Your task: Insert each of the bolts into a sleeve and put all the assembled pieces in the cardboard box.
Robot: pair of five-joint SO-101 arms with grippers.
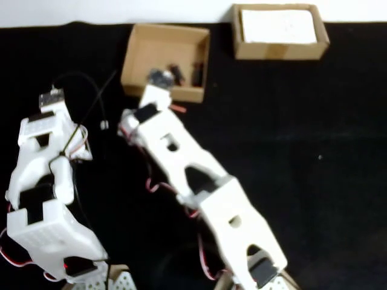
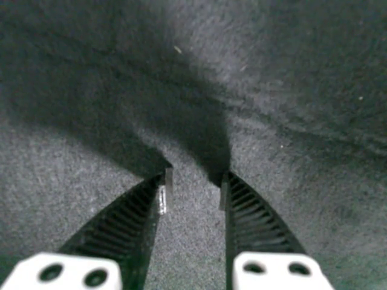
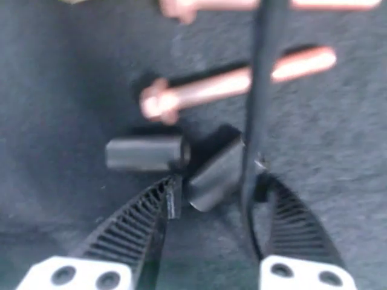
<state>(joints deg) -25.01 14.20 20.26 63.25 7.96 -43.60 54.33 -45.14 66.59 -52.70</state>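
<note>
My right gripper is open just above the dark cloth, its fingers on either side of a tilted black sleeve. A second black sleeve lies flat beside it. Beyond them lie two copper bolts, one close and one farther off. A thin black cable crosses in front of both bolts. From above, the right arm stretches to the front wall of the cardboard box, which holds dark pieces. My left gripper is open over bare cloth with nothing between its fingers.
A second cardboard box with a white sheet inside stands at the back right. The left arm is folded at the left side, with loose wires beside it. Black cloth covers the table.
</note>
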